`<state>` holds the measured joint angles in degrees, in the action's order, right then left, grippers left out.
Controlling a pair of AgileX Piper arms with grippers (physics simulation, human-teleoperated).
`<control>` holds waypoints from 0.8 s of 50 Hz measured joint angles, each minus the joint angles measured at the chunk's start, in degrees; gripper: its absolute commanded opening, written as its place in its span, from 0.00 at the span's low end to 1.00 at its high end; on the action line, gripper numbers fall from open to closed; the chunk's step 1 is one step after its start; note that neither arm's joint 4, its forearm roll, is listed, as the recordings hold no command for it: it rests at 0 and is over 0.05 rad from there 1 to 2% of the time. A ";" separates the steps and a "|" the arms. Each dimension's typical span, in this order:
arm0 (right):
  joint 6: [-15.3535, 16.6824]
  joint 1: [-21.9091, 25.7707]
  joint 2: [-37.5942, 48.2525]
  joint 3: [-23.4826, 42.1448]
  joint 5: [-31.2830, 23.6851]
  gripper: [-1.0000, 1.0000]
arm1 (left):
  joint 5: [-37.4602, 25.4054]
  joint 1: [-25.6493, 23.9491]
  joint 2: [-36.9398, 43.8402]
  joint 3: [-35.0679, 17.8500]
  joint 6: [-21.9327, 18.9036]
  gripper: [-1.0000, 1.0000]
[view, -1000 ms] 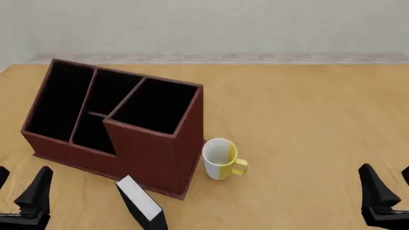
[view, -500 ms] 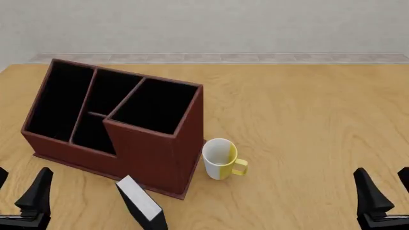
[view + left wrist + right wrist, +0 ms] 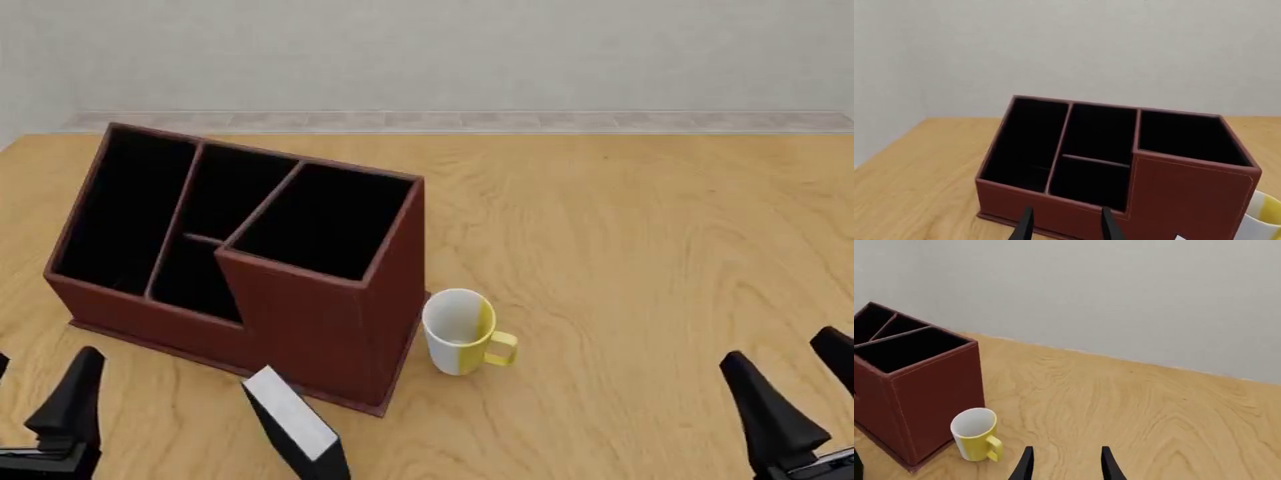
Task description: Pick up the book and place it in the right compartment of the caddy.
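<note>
Book (image 3: 296, 428) stands untouched on the table just in front of the caddy (image 3: 240, 265), while my right gripper (image 3: 801, 405), spread and empty like my left gripper (image 3: 34, 400), has shifted slightly toward it.

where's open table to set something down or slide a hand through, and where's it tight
Widest bare patch: the table right of the mug, out to the right gripper and the far wall. A smaller strip lies beyond the caddy. Tight: the book sits close against the caddy's near corner, with the mug just beside that corner too.
</note>
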<state>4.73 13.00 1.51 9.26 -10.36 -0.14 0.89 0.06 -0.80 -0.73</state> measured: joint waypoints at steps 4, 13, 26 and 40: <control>0.61 2.98 0.93 2.08 -2.31 1.00 | 0.04 0.53 -0.01 -0.15 -0.05 1.00; 1.49 9.13 3.23 5.30 -5.52 1.00 | 0.01 1.62 -0.01 -0.61 -0.06 1.00; 1.97 18.79 9.67 7.69 -4.93 1.00 | 0.24 2.43 -0.03 -0.65 0.15 1.00; 1.88 28.92 17.95 8.51 -0.17 1.00 | 0.50 3.20 -0.03 -0.47 0.21 1.00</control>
<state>6.61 41.92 19.46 17.77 -10.53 0.36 4.10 0.02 -1.27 -0.52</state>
